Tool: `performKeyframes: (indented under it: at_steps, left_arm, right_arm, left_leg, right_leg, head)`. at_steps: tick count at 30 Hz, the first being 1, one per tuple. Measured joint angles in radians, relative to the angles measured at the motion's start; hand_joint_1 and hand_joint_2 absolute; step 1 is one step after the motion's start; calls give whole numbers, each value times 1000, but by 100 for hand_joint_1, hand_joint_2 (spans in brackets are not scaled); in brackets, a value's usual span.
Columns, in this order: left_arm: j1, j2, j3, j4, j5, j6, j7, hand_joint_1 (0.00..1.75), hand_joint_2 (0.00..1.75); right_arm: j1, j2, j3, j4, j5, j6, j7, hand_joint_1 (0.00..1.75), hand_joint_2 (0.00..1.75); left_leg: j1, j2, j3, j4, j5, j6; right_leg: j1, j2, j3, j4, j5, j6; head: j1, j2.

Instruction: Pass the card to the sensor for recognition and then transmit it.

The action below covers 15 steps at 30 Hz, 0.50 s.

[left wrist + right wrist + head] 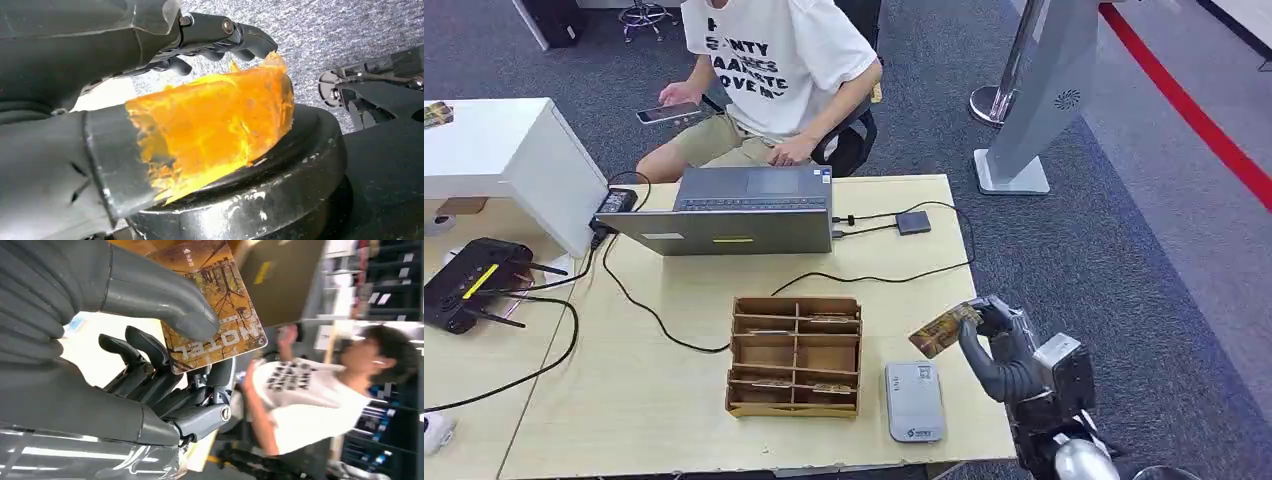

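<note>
**Card in hand, sensor pass pending**

The pale wooden counter (pixel 674 400) is carrying the flat grey sensor pad (pixel 914 401). The right hand (pixel 996 340) is pinching the brown tree-printed card (pixel 944 329) above the counter edge, near the pad. Recognition and handover are still remaining.

The head view looks down and forward from high over the bench (pixel 674 400), while each wrist view sits close behind its own robot hand, the right one sharing the card (pixel 944 330) and seated person (pixel 774 60) with the head view.
</note>
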Motion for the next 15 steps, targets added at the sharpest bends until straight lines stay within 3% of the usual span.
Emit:
performKeyframes:
  at_steps: [5,15]
  left_arm:
    - [0,0,8,0,3,7,6,0,0]
    - [-1,0,8,0,-8,10,19,0,0]
  right_arm:
    - [57,-40,-5,2,53,-4,36,175,175]
    - [41,-45,82,90,108,-27,80,175,175]
  left_leg:
    - [0,0,0,0,0,0]
    - [0,0,0,0,0,0]
  right_leg:
    - [0,0,0,0,0,0]
    - [0,1,0,1,0,0]
  head:
    - [0,0]
    - [0,0]
